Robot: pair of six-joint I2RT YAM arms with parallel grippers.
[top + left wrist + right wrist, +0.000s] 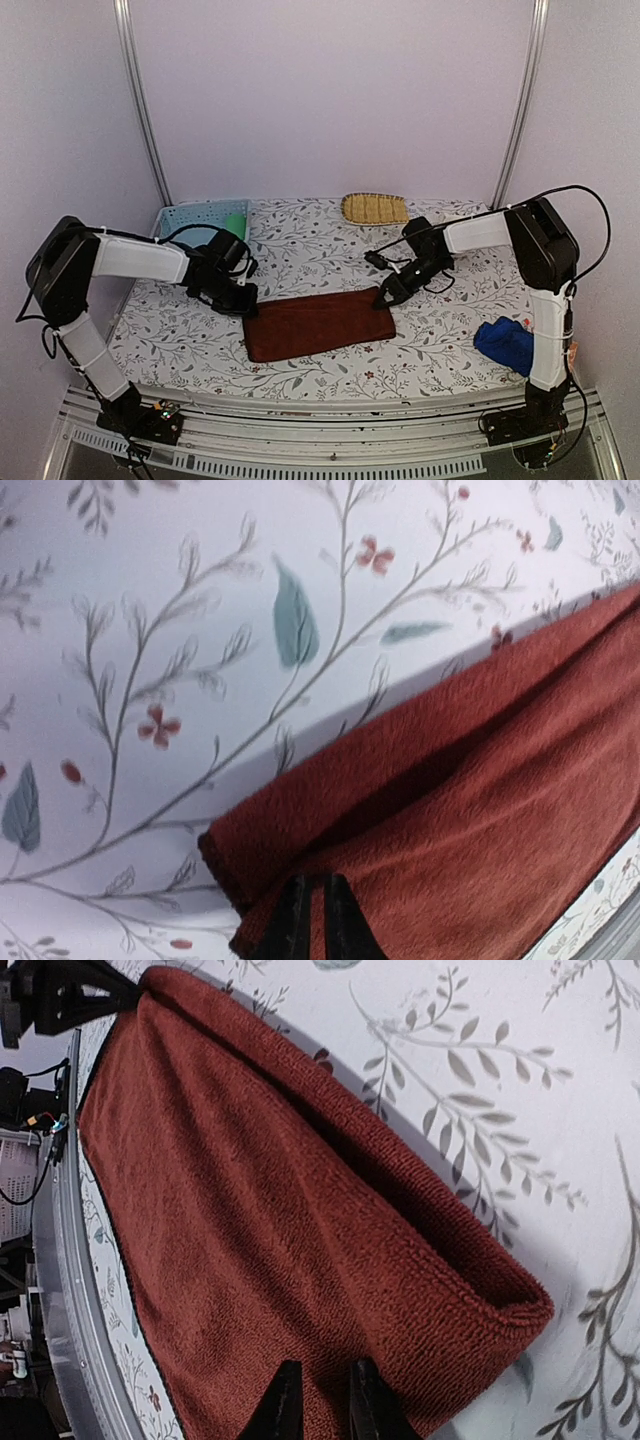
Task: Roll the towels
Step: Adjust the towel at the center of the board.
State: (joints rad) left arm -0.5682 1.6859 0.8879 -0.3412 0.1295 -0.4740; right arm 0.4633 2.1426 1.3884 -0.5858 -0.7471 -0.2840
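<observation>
Reddish-brown towel [318,322]: your left gripper [240,300] and right gripper [383,297] sit narrow at its far corners, can't tell if pinching. Roll both ends evenly.

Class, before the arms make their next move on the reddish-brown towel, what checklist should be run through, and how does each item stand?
1. Left hand at far left corner of reddish-brown towel: ok.
2. Right hand at its far right corner: ok.
3. Far edge folded over, ready to roll: ok.
4. Both hands pinching the cloth: cannot tell.
5. Blue towel lying apart from it: ok.
</observation>
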